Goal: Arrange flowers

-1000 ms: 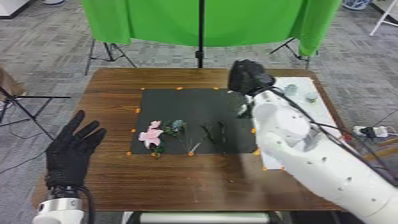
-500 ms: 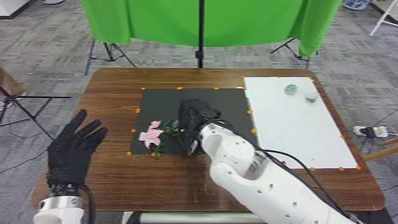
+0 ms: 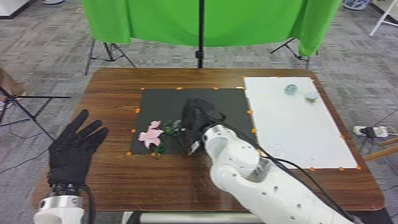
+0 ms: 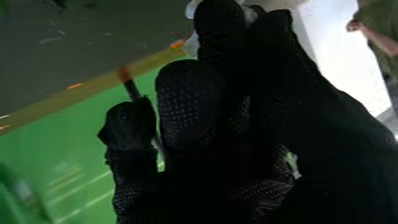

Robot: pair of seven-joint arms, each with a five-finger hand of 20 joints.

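The pink flower (image 3: 150, 135) lies near the near left corner of the dark mat (image 3: 178, 95), with green leaves (image 3: 159, 149) at its near side. A blue-green flower (image 3: 173, 125) lies to its right, just beside the right hand (image 3: 199, 111), which is over the middle of the mat, back uppermost, its forearm crossing the mat's near edge. Whether the right hand is open or closed cannot be told. In the right wrist view, a thin dark rod with a reddish-brown tip (image 4: 132, 90) projects beside the glove of the right hand (image 4: 222, 165); whether it is gripped cannot be told. The left hand (image 3: 71, 155) is at the left side of the tabletop (image 3: 115, 175), its fingers open and spread, pointing away from the robot. To the right of the mat lies a white board (image 3: 298, 135), bearing a small green oval piece (image 3: 290, 89) and a small round piece (image 3: 311, 95) near its far end. Orange marks line the mat and the board.
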